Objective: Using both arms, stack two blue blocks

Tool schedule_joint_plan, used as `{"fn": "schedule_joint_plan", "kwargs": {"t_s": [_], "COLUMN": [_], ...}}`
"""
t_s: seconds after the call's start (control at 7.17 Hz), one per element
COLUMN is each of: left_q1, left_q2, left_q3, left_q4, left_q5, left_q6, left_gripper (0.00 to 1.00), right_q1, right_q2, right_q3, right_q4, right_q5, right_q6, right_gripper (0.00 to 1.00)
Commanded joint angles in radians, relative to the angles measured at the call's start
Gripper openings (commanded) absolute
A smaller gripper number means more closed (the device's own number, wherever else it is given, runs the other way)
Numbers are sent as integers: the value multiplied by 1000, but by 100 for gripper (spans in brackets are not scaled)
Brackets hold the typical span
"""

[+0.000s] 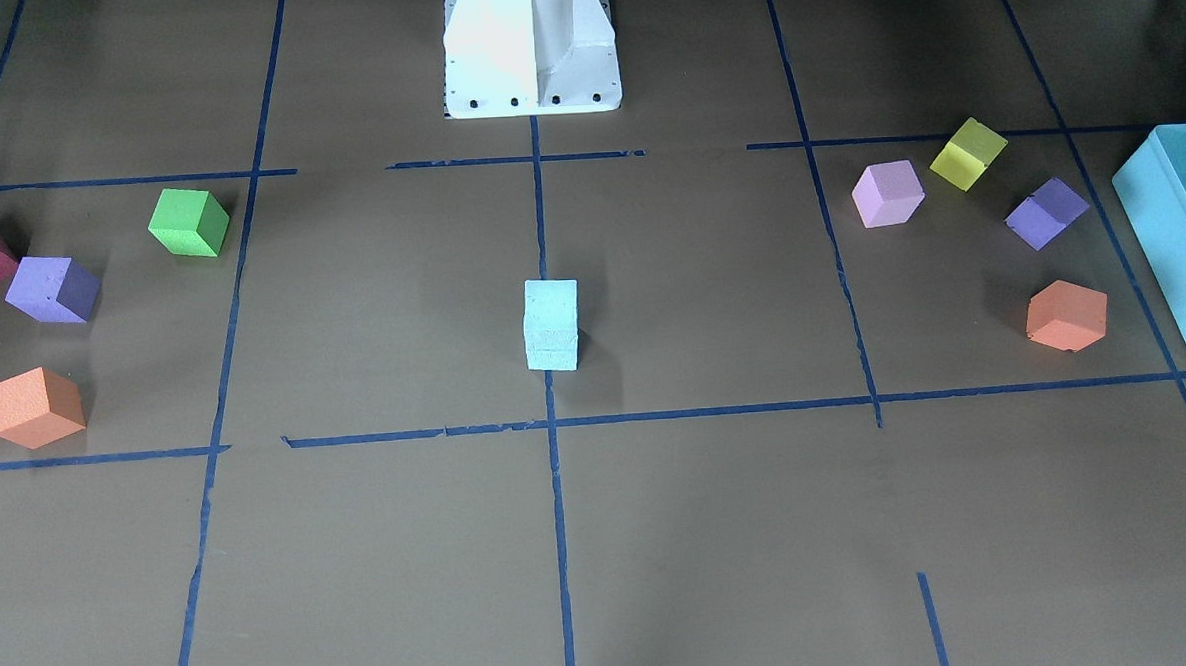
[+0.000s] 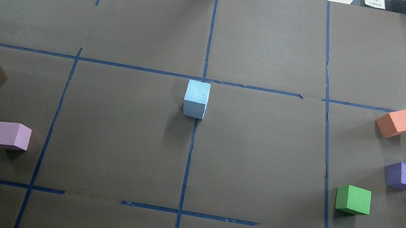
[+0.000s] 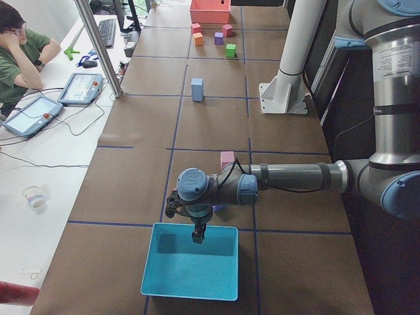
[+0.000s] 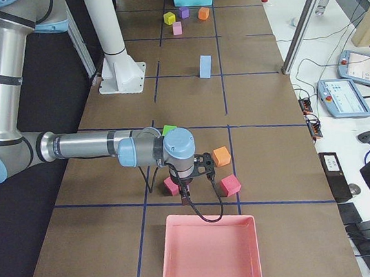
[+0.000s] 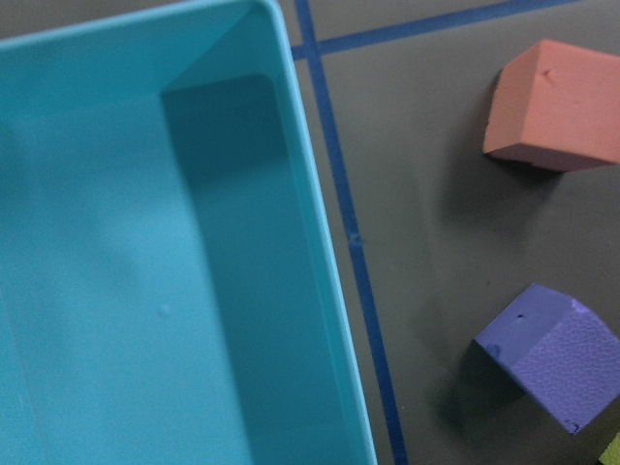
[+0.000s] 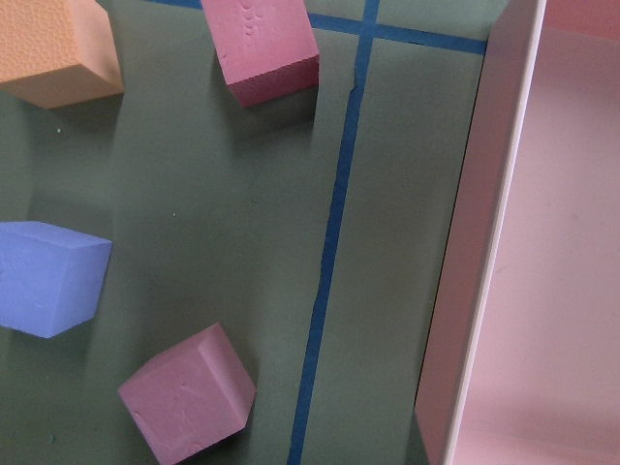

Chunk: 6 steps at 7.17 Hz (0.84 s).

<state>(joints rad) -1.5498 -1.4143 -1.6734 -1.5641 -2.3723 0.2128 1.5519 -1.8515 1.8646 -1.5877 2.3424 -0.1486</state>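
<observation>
Desk: the brown paper desk (image 2: 261,161) is ruled into squares by blue tape.
Left arm: the left arm (image 3: 295,177) reaches out low, and its wrist is over the teal box (image 3: 190,272).
Right arm: the right arm (image 4: 82,146) reaches out toward the pink tray (image 4: 208,253). Neither arm appears in the overhead or front-facing views.
Left pincer: the left pincer (image 3: 197,235) points down over the box's near rim. It shows only in a side view, so I cannot tell whether it is spread or pressed together.
Right pincer: the right pincer (image 4: 184,191) points down just short of the tray, near a dark-pink cube (image 4: 230,185). Here too I cannot tell how the jaws stand.
Stack: the stack of two blue blocks (image 1: 552,325) is well apart from both pincers, at mid-desk between them, on the centre tape line.
Axis: the stack's long axis is vertical and its sides run about square with the tape.
View differences: the overhead view shows the top face and one side face. The front-facing view shows the seam between the upper block (image 1: 551,310) and the lower block (image 1: 553,359). The side views show a tall column.
Wrist views: neither wrist view shows the stack. The left one shows the box wall, an orange cube (image 5: 557,107) and a purple cube (image 5: 552,354).
</observation>
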Motion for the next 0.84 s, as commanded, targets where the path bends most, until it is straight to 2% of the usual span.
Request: {"fn": "schedule_joint_plan", "kwargs": {"t_s": [0.0, 0.14, 0.42, 0.7], "left_q1": [-7, -9, -6, -6], "left_q2": [1, 4, -5, -3], "left_q3": [4, 6, 6, -6], "left_q4": [-1, -2, -1, -1], "left_q5": [2, 8, 103, 119], "left_q6": [0, 5, 4, 2], "left_gripper": [100, 100, 100, 100], "right_q1": [1, -1, -1, -3], "right_q2": [0, 0, 0, 0], "right_q3": [-1, -1, -2, -2], "right_q4": [0, 0, 0, 0], "right_q5": [1, 2, 2, 3], "right_q6": [0, 0, 0, 0], "right_gripper": [100, 100, 100, 100]}}
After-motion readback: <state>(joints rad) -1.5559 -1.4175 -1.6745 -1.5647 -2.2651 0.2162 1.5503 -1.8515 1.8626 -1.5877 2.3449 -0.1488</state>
